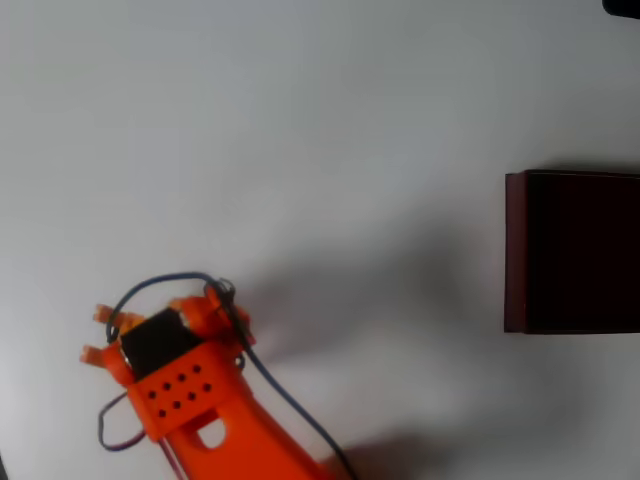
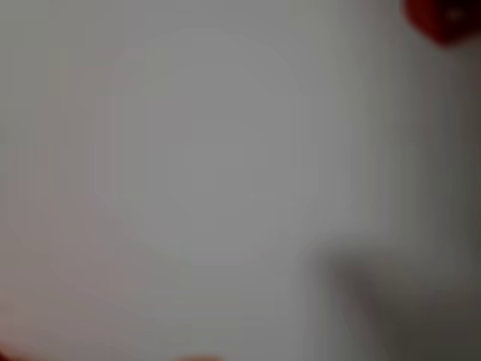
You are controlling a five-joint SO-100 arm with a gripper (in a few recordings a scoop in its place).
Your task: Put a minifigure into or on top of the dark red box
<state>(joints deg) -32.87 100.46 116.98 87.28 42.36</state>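
At right, dark red box (image 1: 515, 250), dark-walled.

Soft, even light falls across the pale table (image 1: 300, 120) in the overhead view, bright at the top and dimming toward the lower right. The orange arm (image 1: 215, 420) throws a broad, diffuse shadow to its right, suggesting light from the left. The dark red box (image 1: 515, 250) shows a near-black interior without detail. The picture is mildly soft. The wrist view is heavily out of focus, a grey wash with a blurred red blob (image 2: 443, 19) at top right and a dark smear at lower right.
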